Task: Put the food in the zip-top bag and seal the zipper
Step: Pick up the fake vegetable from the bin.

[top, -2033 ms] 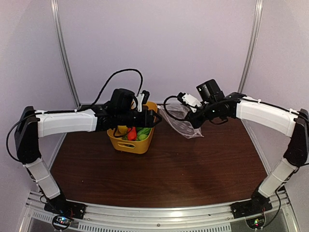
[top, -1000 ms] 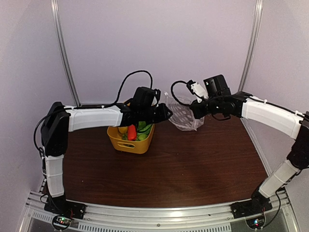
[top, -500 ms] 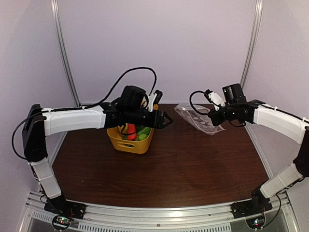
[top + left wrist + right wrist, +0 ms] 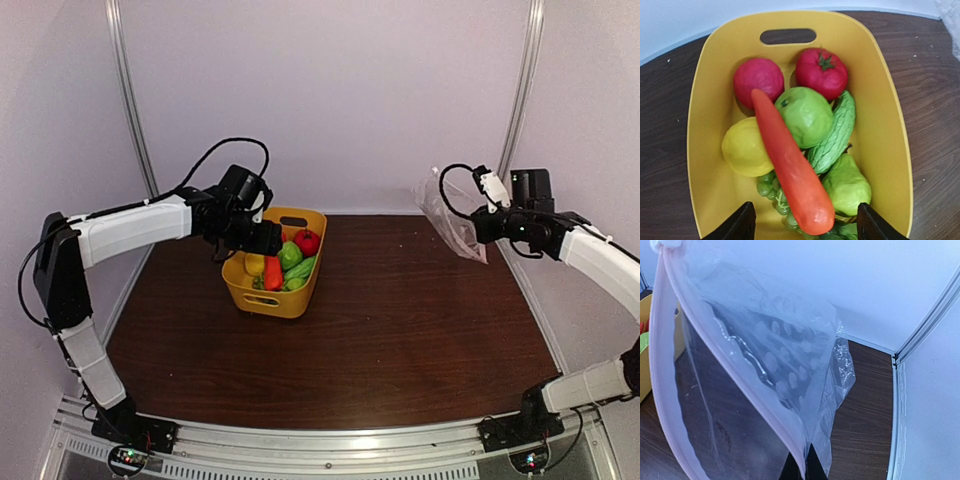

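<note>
While the left claw (image 4: 804, 225) hangs over the yellow plastic basket (image 4: 702, 105), its two black fingertips (image 4: 742, 224) stand wide apart with nothing between them but the toys below. Directly beneath it, between the tips, lies the thick end of the long orange toy carrot (image 4: 790, 165), which slants away from the claw across the heap. To the claw's left of the carrot sits the round yellow lemon (image 4: 744, 147), with a small bunch of green grapes (image 4: 767, 182) tucked under it. To the claw's right are the green pear (image 4: 846, 185) and the bumpy green cucumber (image 4: 835, 135). Farther ahead come the round green apple (image 4: 806, 116), then the dark red round fruit (image 4: 758, 79) and the red tomato (image 4: 821, 74), nearest the basket's handle slot.

Over at the far right of the dark wooden table (image 4: 400, 330), the right claw (image 4: 801, 470) is pinched together on the clear, crinkly, dot-printed zip-top bag (image 4: 775, 360), gripping it at the mouth edge. The bag spreads up and away from that claw, held off the tabletop. Its pale pink zipper strip (image 4: 656, 355) runs in two bands that part ahead of the fingertips, the table showing through the film between them. No food is visible in the bag, and the basket stands well apart from this claw, to its left.
</note>
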### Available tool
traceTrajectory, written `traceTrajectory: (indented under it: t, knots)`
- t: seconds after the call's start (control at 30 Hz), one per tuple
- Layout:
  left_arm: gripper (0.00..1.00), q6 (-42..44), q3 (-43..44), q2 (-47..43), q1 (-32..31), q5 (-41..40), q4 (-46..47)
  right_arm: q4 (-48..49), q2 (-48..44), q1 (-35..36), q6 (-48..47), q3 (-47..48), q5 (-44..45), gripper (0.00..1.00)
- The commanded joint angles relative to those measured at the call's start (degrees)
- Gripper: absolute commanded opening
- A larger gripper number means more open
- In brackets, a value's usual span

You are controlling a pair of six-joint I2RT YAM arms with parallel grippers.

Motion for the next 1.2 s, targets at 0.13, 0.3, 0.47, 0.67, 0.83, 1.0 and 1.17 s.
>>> traceTrajectory:
  t: [0.13, 0.3, 0.47, 0.67, 0.83, 1.0, 1.17]
  knots:
    - [0.64, -4.9, 3.6, 7.5, 1.0, 4.1, -5.2, 6.1, 0.7, 0.5, 2.4, -8.0, -7.0, 0.0]
    - [0.6, -6.4, 4.3, 10.7, 1.0, 2.1, -5.2, 6.7, 1.0, 0.5, 2.6, -9.5, -9.8, 0.0]
    - [0.55, -6.6, 5.1, 13.0, 1.0, 0.3, -5.2, 6.5, 0.4, 0.5, 2.5, -9.9, -10.8, 0.0]
    - [0.48, -6.7, 5.1, 14.3, 1.0, 0.2, -5.1, 6.7, -0.3, 0.5, 2.3, -10.2, -10.3, 0.0]
    - [0.28, -5.3, 5.7, 13.8, 1.0, 1.8, -4.3, 6.0, 1.2, 0.5, 1.9, -9.4, -10.0, 0.0]
    - [0.18, -2.8, 6.8, 10.9, 1.0, -0.2, -5.4, 4.7, 1.2, 0.5, 1.4, -8.2, -8.5, 0.0]
    - [0.18, -0.2, 6.9, 5.0, 0.9, 0.0, -5.9, 3.5, 1.1, 0.5, 1.2, -7.4, -8.4, 0.0]
